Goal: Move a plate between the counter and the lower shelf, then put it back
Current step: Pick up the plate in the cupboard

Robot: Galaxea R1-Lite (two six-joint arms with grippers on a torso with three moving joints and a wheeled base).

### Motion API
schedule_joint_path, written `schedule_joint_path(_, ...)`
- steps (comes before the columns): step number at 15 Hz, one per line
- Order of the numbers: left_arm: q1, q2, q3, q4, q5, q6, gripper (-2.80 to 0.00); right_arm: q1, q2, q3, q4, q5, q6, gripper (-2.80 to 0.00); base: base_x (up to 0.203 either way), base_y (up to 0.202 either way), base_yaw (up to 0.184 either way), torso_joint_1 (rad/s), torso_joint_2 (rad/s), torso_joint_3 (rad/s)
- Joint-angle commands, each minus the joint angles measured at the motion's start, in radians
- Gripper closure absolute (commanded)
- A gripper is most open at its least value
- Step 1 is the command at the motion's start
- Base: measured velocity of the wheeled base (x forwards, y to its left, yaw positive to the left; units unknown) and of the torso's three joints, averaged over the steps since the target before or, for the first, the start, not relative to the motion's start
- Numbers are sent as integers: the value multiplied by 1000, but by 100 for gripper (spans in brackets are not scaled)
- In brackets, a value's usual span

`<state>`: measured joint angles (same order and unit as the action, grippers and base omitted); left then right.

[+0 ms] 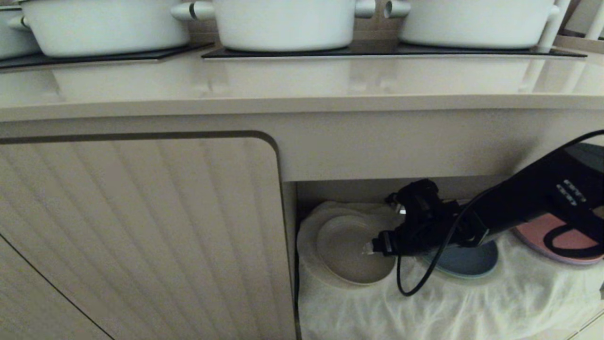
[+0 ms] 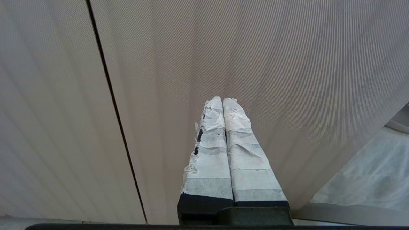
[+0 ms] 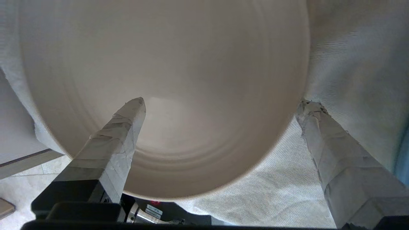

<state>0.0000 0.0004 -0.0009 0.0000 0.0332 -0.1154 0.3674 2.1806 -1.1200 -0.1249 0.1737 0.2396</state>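
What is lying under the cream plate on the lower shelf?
The plate rests on the wrinkled cloth.

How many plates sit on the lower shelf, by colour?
Cream-beige plate: 1
Blue plate: 1
Pink plate: 1
Total: 3 single plates
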Motion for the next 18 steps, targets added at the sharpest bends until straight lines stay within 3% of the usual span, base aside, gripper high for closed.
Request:
schedule_joint_path(1, 0, 0, 0, 0, 1, -2, 0, 4, 17, -4, -5, 1, 0, -280, 0, 0, 0, 0, 0, 0)
schedule_joint_path(8, 0, 0, 0, 0, 1, -2, 0, 5, 27, -11, -9, 1, 0, -280, 0, 0, 0, 0, 0, 0)
schedule_joint_path(9, 0, 0, 1, 0, 1, -1, 0, 4, 27, -11, -9, 1, 0, 0, 0, 0, 0, 0, 0, 0)
schedule_joint_path(18, 0, 0, -1, 0, 1, -1, 0, 4, 31, -11, -2, 1, 1, 0, 0, 0, 0, 0, 0, 0)
